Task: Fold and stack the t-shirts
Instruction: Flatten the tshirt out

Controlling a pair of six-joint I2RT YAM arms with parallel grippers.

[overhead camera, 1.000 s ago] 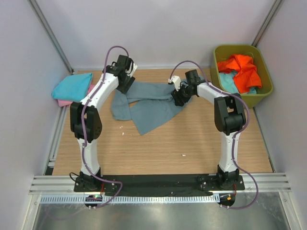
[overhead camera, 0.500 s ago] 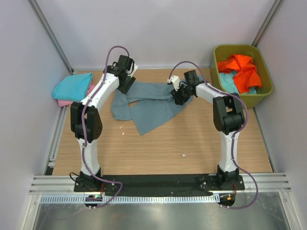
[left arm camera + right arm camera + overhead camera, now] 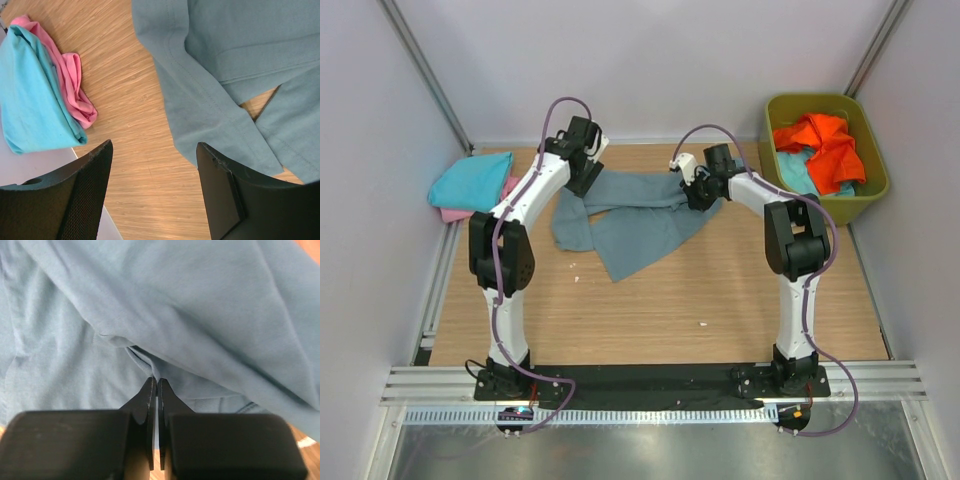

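Two fingers of the right gripper (image 3: 154,382) stand pressed together on a small ridge of the large dusty grey-blue cloth t-shirt (image 3: 630,215), pinching it near its right-hand end. The left gripper (image 3: 152,150) hangs with its jaws wide and nothing between them, well above the shirt's left edge, where a stitched hem runs over the light wooden table (image 3: 650,310). The step in hand looks like spreading the shirt before a fold; to do it well, the left gripper should, I judge, come down on that hem and close on a single layer, so both arms can draw the cloth flat together, since a one-sided pull would only drag the heap. The shirt lies mid-table toward the far side, crumpled, one part doubled over and a tongue trailing toward the near edge. By the left wall a folded turquoise cloth shirt (image 3: 30,95) lies on a folded pink one (image 3: 75,85), and in the olive-green plastic tub (image 3: 840,210) at the far right an orange shirt (image 3: 825,140) lies over a light blue one (image 3: 798,175)
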